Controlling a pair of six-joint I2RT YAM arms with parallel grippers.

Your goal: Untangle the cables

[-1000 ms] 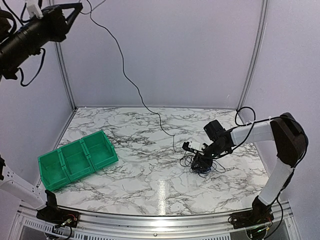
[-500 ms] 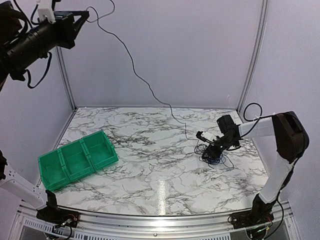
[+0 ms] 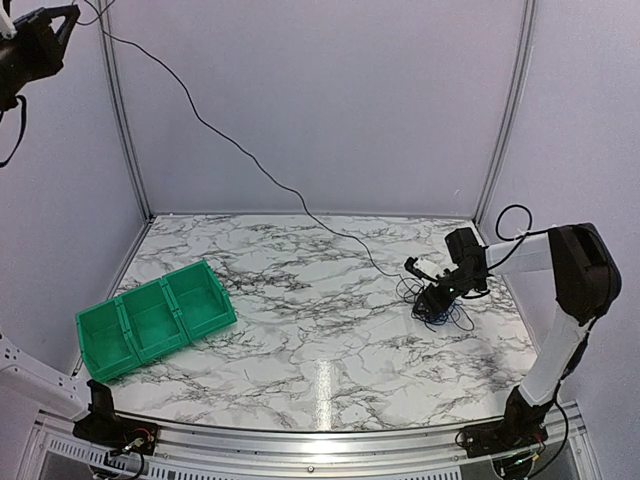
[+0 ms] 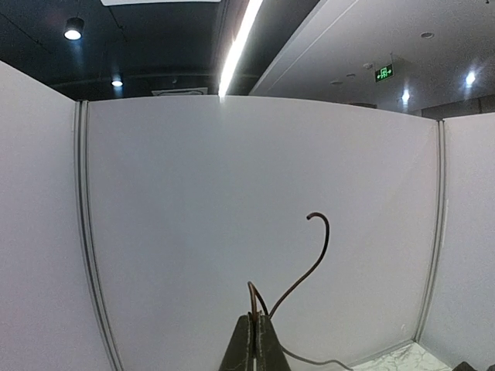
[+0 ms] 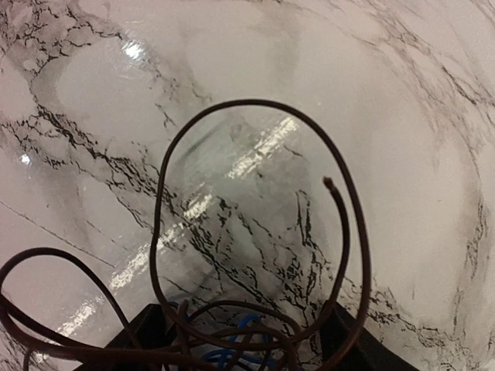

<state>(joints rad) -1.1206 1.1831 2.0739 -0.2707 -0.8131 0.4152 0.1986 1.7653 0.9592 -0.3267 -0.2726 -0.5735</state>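
- Top external view: the cables, thin black loops with blue ones inside, lie heaped at the far right of the marble table.
- One black strand rises from the heap to the left gripper, high at far left and clamped shut on it.
- Right gripper sits on the heap with its jaws wide. Loops lie between them, nothing pinched.
- Judged step: drawing one strand free. The next move needs the heap pinned while the left arm pulls.

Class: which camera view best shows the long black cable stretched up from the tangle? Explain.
Top external: it shows the cable running from the left gripper down to the tangle. Left wrist shows only its pinched end; right wrist only the tangle's loops.
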